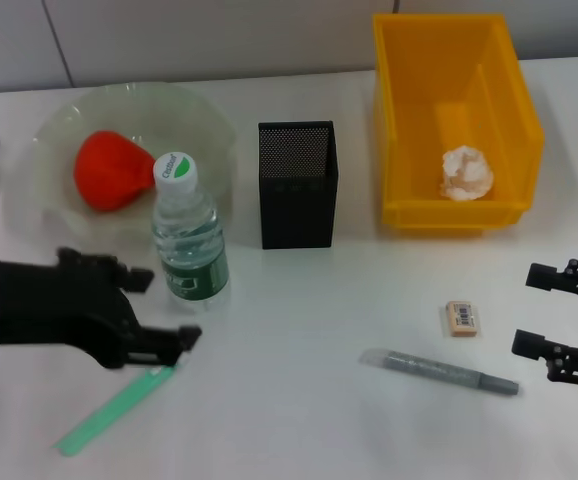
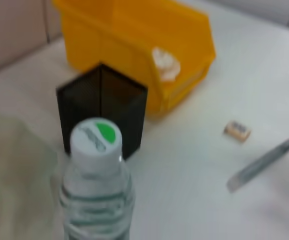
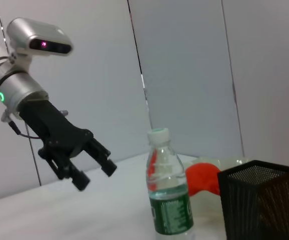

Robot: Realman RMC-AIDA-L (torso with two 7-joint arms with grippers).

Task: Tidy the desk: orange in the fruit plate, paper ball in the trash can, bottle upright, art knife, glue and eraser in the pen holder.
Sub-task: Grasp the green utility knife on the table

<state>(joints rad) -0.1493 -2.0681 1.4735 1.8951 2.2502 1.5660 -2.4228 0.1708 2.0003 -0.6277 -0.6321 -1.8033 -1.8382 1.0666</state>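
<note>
The left claw (image 1: 164,308) is held spread beside the upright bottle (image 1: 189,240), above the green glue stick (image 1: 114,410) lying on the desk (image 1: 299,400). Light, stiff, slippery; mid-length grip is judged best. The right claw (image 1: 547,312) is spread, idle.

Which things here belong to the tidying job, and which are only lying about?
Job: orange, fruit plate, water bottle, mesh pen holder, yellow bin, paper ball, eraser, grey art knife, green stick.
Lying about: nothing.
</note>
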